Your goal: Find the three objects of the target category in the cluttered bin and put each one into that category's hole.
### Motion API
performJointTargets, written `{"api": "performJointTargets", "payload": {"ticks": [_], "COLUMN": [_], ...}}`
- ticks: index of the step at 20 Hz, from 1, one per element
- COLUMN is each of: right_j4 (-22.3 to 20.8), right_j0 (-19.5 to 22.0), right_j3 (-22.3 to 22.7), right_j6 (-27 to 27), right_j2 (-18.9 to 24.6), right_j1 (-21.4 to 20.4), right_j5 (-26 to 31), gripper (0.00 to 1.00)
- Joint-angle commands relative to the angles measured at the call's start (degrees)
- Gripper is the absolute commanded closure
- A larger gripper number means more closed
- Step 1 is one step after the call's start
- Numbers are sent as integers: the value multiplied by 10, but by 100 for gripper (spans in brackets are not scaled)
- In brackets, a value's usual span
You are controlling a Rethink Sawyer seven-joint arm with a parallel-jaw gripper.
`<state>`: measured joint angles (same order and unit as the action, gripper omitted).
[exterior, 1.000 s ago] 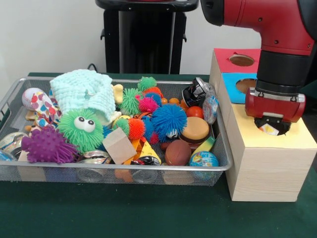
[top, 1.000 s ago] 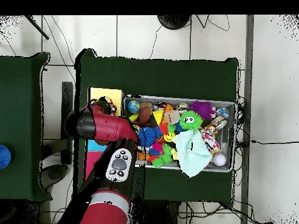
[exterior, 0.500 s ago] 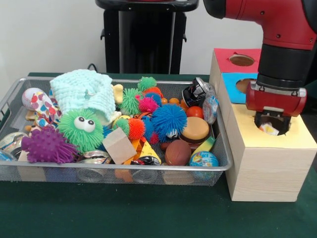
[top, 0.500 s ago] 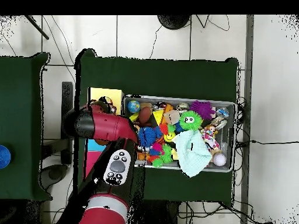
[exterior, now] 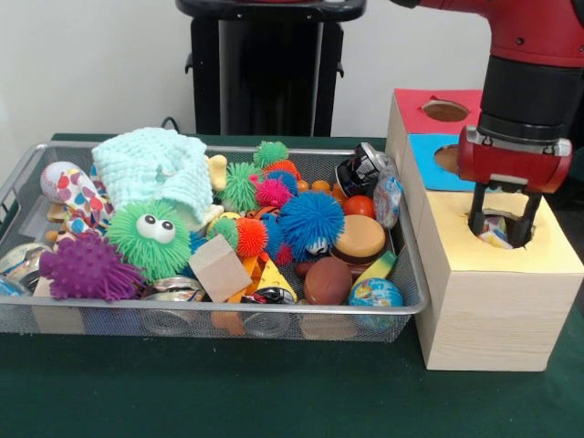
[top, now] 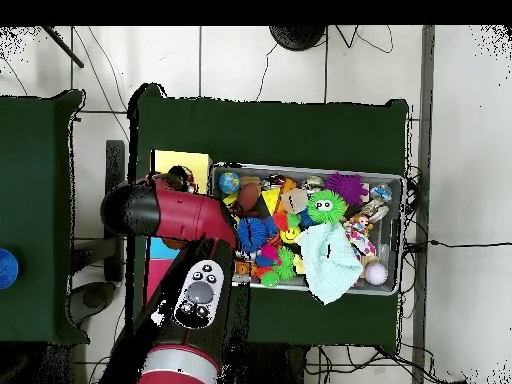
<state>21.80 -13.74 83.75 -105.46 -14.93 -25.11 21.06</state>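
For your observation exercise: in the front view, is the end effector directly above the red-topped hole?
No, the end effector is over the yellow-topped hole, nearer the camera than the red-topped hole.

A plain, pale painted wall (exterior: 100, 64) fills the backdrop in the front view, evenly lit. A dark green cloth-covered table (exterior: 210, 392) spreads below the jaws. In the overhead view, the floor of large white tiles with dark grout lines (top: 460, 150) surrounds it, with thin black cables (top: 345, 45) trailing across. A second dark green table (top: 35, 210) stands beside, carrying a small blue round object (top: 7, 268).
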Motion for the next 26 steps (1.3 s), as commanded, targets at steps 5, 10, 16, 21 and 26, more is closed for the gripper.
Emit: {"api": "performJointTargets", "payload": {"ticks": [5,10,16,21,26], "right_j4": [-14,-15,-18,-25,-34], "right_j0": [19,20,17,13,10], "right_j3": [42,38,31,27,14], "right_j6": [-109,-108,-109,-107,-107], "right_j2": [-12,-11,-18,-30,-50], "right_j1": [17,17,8,-27,-70], "right_j5": [119,127,159,207,281], "gripper": [0,0,0,0,0]}}
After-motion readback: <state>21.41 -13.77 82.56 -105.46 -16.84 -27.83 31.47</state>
